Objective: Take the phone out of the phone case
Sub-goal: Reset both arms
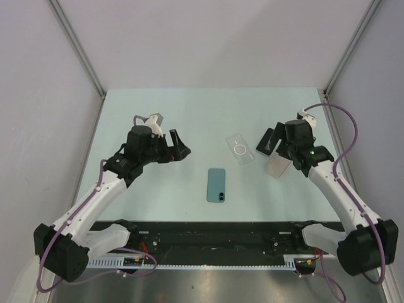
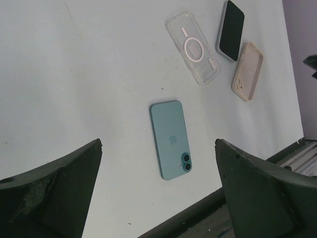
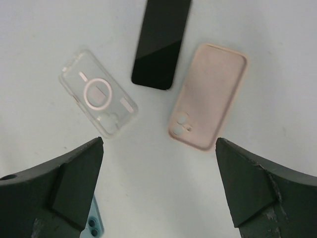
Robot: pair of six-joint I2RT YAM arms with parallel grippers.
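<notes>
With the left end effector [image 1: 179,145] and right end effector [image 3: 159,144] both spread and empty above the desk [image 1: 158,107], judge the extraction as probably finished. Note the teal phone [image 2: 171,139] lying bare, camera side up, apart from the empty clear MagSafe case [image 2: 194,48], and the black phone [image 3: 161,42] just beside the empty pink case [image 3: 208,96]. Lift straight up without nudging any.

Left arm [image 1: 95,199] and right arm [image 1: 337,189]: white link shells, black joint housings. A purple cable [image 1: 356,132] loops along each; green light [image 1: 314,151] on right wrist.
</notes>
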